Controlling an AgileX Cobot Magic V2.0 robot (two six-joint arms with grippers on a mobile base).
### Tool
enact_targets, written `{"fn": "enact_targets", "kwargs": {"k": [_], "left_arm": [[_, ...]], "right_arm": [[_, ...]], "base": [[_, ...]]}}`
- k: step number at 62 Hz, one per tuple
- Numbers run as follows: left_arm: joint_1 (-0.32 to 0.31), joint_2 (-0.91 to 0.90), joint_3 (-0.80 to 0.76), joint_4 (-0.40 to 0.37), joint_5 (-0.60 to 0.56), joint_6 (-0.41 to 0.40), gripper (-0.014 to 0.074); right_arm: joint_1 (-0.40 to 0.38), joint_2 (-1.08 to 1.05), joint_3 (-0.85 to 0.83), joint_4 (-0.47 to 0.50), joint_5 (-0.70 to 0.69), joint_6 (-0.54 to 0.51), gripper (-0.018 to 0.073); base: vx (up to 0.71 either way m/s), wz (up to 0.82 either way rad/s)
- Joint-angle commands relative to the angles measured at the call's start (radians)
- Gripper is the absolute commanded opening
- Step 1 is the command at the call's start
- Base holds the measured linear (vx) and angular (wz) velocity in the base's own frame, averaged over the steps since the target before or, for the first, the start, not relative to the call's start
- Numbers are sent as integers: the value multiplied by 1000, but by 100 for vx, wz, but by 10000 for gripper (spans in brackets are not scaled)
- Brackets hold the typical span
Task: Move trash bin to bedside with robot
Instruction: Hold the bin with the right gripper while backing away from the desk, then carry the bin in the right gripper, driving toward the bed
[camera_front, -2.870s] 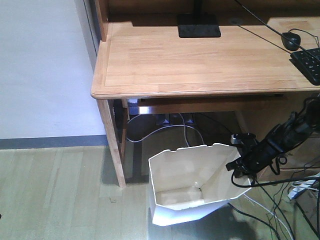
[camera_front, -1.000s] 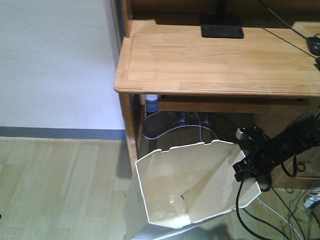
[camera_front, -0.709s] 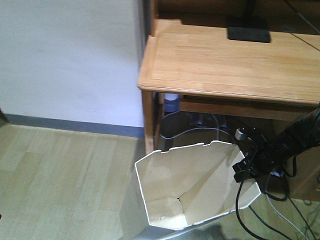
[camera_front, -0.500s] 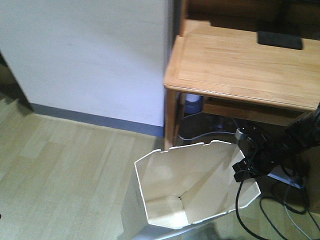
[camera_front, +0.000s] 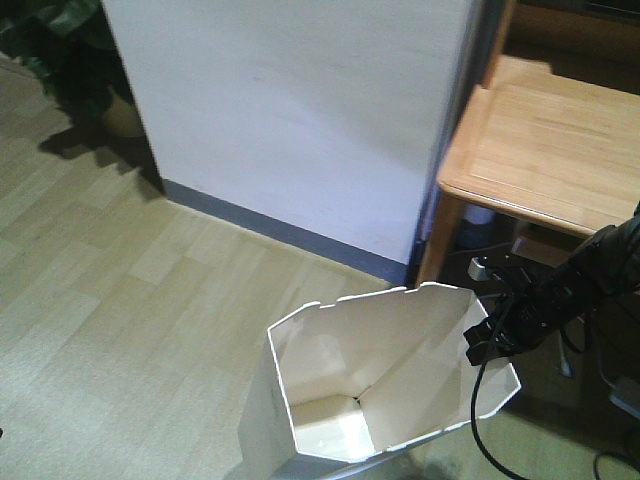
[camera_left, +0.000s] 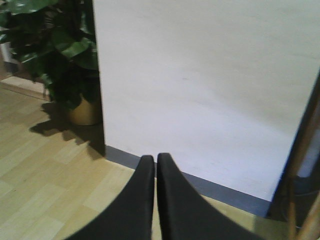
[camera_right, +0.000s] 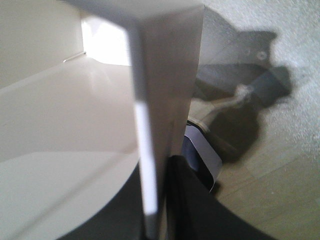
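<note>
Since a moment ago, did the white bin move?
Yes. The trash bin sat right of the desk leg; now it reaches left past it, toward the white wall.

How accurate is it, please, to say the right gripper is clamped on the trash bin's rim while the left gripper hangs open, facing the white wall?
The left gripper is shut, not open, as the left wrist view shows. It does face the white wall, and the right gripper is clamped on the rim of the trash bin.
</note>
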Motion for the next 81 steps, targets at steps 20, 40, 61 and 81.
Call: {"fn": "enact_targets", "kwargs": {"k": [20,40,61,81], "left_arm": [[0,-14,12,-4,-69,-6,-6],[0,-14,12,-4,-69,-6,-6],[0,-14,12,-4,-69,-6,-6],[0,-14,12,-4,-69,-6,-6]], "right_arm": [[-1,-74,-14,78,178,-8,-5],[-1,-74,-14,78,179,-8,-5],[-1,-74,-14,78,179,-8,-5],[-1,-74,-14,78,178,-8,-5]], "base": [[7,43],[10,52],[12,67],[13,65]]}}
